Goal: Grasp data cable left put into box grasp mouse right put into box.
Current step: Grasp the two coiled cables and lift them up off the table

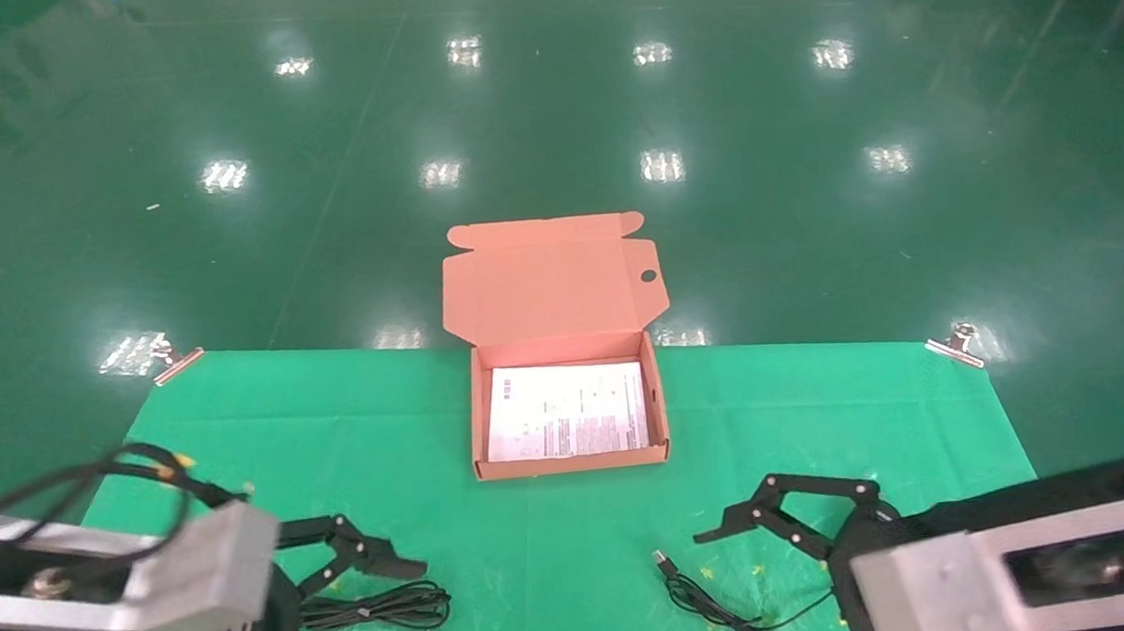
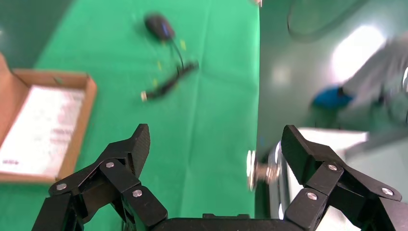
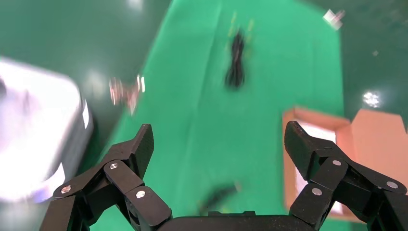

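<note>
The orange-brown box (image 1: pixel 478 417) stands open at the middle of the green cloth, lid flap back, white leaflet inside. It also shows in the left wrist view (image 2: pixel 82 120) and the right wrist view (image 3: pixel 288 159). The data cable (image 1: pixel 389 607) lies coiled at the near left, also in the right wrist view (image 3: pixel 235 62). My left gripper (image 1: pixel 380 545) (image 2: pixel 215 139) is open and empty high above the table. My right gripper (image 1: pixel 736 509) (image 3: pixel 217 137) is open and empty at the near right, by the mouse's cord (image 1: pixel 711 610). The mouse (image 2: pixel 159 26) is hidden under my right arm in the head view.
The green cloth (image 1: pixel 831 415) is held by metal clips at its far corners (image 1: pixel 174 361) (image 1: pixel 956 345). Shiny green floor lies beyond it. The cord's USB plug (image 1: pixel 659 558) points toward the box.
</note>
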